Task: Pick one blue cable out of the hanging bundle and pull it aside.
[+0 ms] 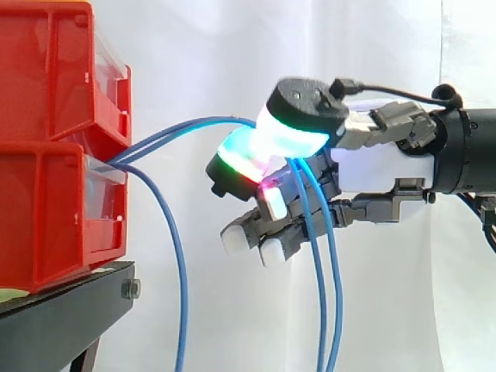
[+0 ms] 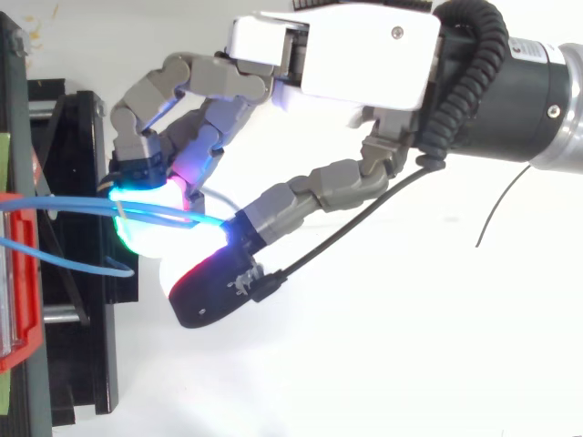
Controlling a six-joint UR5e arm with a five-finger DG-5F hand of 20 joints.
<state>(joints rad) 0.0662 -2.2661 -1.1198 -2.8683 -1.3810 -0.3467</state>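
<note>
Side view: hand [image 1: 372, 167] in from the right, thumb and a finger pinched on blue strands [image 1: 182, 128]. I count two in the pinch, not one. They rise from the gap between the red bins [image 1: 46, 217] on the left, cross the pinch, then hang down just right of it. A third blue cable [image 1: 180, 271] hangs free near the bins, apart from the hand.

Top view: the held strands [image 2: 82, 208] run left-right, taut-ish, with the bins left of the hand [image 2: 364, 55]. My read: the pull-aside should go across that axis, and one strand should be dropped first.
</note>
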